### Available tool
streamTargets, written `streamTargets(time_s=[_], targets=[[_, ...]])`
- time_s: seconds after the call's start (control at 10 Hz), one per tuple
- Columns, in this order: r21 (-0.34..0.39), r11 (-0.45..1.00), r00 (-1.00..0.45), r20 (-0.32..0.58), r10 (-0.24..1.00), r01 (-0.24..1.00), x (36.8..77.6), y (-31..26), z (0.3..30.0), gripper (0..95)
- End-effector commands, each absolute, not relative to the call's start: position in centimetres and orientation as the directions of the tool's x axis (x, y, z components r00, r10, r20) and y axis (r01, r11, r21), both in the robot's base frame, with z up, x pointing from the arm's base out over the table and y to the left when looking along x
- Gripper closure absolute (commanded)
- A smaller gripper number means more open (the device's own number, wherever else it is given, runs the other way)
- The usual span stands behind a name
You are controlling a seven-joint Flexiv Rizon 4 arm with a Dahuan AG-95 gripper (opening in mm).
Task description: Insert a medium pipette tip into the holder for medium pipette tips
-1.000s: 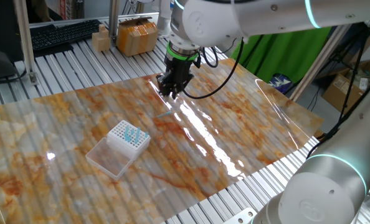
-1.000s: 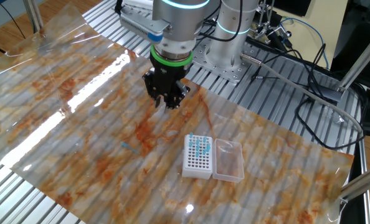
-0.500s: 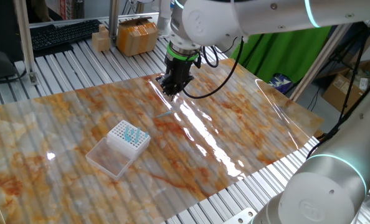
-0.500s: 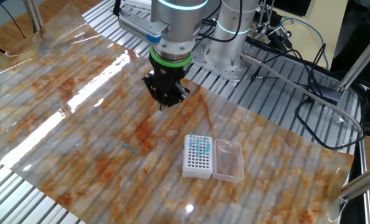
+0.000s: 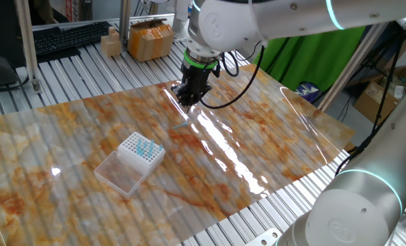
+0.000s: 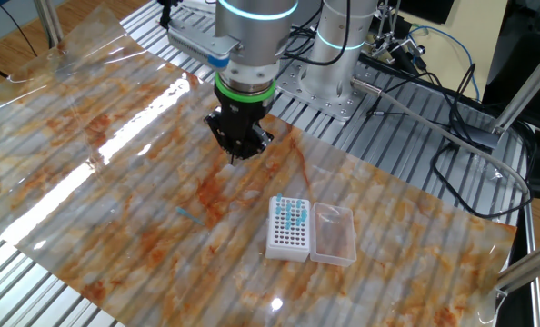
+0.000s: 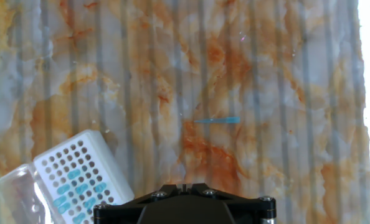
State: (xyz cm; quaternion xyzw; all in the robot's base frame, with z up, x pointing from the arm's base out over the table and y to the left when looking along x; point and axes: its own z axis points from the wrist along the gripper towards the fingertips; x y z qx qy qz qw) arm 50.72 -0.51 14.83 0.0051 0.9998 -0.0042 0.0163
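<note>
The medium pipette tip (image 7: 217, 121) lies flat on the marbled sheet, pale blue and thin; it also shows in one fixed view (image 5: 180, 126) and the other (image 6: 190, 215). The white holder (image 5: 140, 152) has a grid of holes with a bunch of teal tips in one corner and a clear lid (image 5: 119, 172) attached; it shows in the other fixed view (image 6: 287, 229) and at the hand view's lower left (image 7: 79, 174). My gripper (image 5: 189, 100) (image 6: 238, 154) hangs above the sheet, away from tip and holder, fingers drawn together on nothing. The hand view shows its black base.
Cardboard boxes (image 5: 148, 37) and a keyboard (image 5: 70, 37) sit behind the sheet. Cables (image 6: 434, 109) and the arm's base (image 6: 343, 54) are at the far side. Bright glare runs across the sheet (image 5: 223, 147). The same robot arm (image 5: 367, 198) stands at the near right in one fixed view.
The gripper has come down a little and shifted slightly, and its fingers have drawn together from a wider spread. The tip and holder have not moved.
</note>
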Motion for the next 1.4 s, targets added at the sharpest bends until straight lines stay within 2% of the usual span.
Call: streamTargets(time_s=[0.1, 1.4], targets=[[-0.010, 1.000, -0.999, -0.028, 0.024, 0.024, 51.1, -0.7, 14.1, 95.0], [-0.011, 0.999, -0.999, -0.016, 0.042, 0.042, 53.5, -2.0, 7.0, 95.0]])
